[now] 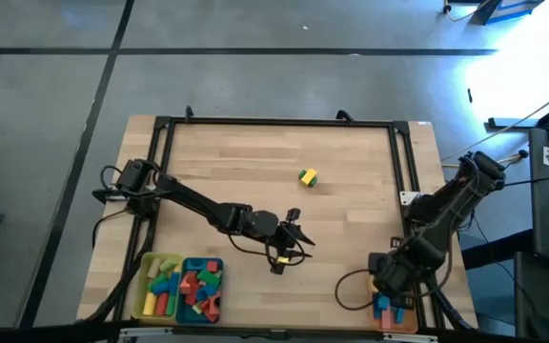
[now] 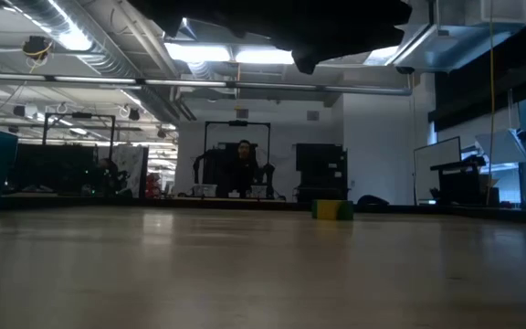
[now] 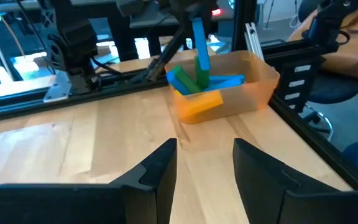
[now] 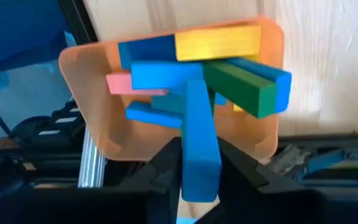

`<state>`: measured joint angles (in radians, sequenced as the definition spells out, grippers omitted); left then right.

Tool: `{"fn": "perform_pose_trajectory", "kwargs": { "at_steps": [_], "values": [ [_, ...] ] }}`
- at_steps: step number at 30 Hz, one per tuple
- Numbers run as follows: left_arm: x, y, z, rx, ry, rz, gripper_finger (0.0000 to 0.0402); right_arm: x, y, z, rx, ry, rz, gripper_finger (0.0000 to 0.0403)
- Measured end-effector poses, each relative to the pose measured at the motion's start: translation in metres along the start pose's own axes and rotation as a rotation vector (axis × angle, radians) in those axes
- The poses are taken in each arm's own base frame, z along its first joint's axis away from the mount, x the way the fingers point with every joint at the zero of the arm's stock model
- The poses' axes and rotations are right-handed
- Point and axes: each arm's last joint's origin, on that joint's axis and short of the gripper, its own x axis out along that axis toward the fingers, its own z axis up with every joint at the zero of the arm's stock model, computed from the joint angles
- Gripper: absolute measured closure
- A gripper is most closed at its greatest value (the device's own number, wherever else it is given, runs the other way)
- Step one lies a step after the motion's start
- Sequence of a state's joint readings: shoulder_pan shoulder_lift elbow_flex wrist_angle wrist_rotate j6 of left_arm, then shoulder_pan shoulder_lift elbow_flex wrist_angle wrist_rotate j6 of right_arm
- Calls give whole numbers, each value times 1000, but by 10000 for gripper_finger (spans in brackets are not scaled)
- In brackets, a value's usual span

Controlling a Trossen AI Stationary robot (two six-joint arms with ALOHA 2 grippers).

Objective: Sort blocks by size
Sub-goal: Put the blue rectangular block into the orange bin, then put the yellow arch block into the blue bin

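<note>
I see long blocks (image 4: 197, 56) in blue, yellow, green and pink piled in my orange tray (image 4: 82, 93) at the table's near right corner. My right gripper (image 4: 197, 168) pinches a blue bar (image 4: 199, 143) above it. My left gripper (image 3: 204, 168) has its fingers spread, holding nothing.

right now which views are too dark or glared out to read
Low view: the wooden table top lies in shadow under bright ceiling lights, and the small yellow-and-green block reads dim. High view: glare washes out the floor at the upper right. Right wrist view: evenly lit, with the orange plastic tray clear.
</note>
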<state>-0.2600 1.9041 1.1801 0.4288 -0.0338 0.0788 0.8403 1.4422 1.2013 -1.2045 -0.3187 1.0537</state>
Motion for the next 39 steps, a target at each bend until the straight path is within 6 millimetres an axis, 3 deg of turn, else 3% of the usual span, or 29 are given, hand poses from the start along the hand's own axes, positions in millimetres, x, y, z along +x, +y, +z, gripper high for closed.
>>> {"fn": "perform_pose_trajectory", "kwargs": {
  "at_steps": [12, 19, 26, 34, 39],
  "values": [
    [-1, 1, 0, 1, 7, 0, 267, 1, 1, 0, -3, -51, -18, 308],
    [-22, 8, 18, 24, 53, 15, 267, -6, -12, 9, -54, -30, -73, 307],
    [-55, 25, 39, -72, 117, 70, 267, -20, -35, 35, -129, -127, -181, 306],
    [-68, 43, 34, -184, 231, 131, 267, -37, -61, 75, -468, -375, -467, 306],
    [-69, 44, 29, -197, 278, 136, 267, -53, -93, 103, -504, -409, -501, 306]
  ]
}}
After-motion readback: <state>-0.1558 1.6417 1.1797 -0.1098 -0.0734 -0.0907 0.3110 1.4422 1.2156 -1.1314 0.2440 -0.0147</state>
